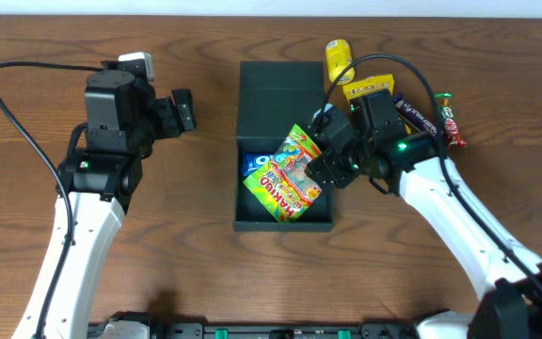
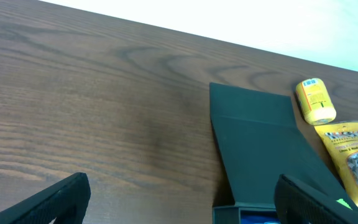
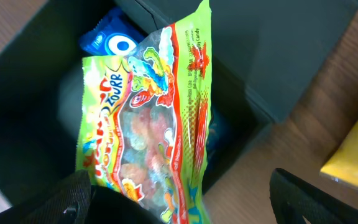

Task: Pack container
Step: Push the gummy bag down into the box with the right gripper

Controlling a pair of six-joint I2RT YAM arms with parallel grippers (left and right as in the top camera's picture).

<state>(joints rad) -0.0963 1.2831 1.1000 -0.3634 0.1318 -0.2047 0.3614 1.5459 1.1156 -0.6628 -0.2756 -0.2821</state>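
The container [image 1: 285, 224] is a dark green-black box at the table's middle, with its flap lid [image 1: 280, 94] open toward the back. A green gummy-candy bag [image 1: 285, 176] lies tilted in it, its top corner leaning over the back edge, on a blue cookie packet [image 1: 254, 163]. My right gripper [image 1: 332, 155] is open at the bag's right edge; in the right wrist view its fingers [image 3: 182, 193] are spread wide around the bag's [image 3: 148, 124] near end, with the blue packet [image 3: 114, 40] at the far end. My left gripper [image 1: 184, 110] is open and empty left of the lid, also in its wrist view [image 2: 182, 186].
Right of the lid lie a yellow can [image 1: 338, 56], a yellow snack bag [image 1: 365, 87], a dark candy bar [image 1: 422, 115] and a red one [image 1: 452, 121]. The can [image 2: 314, 101] and yellow bag [image 2: 353, 155] show in the left wrist view.
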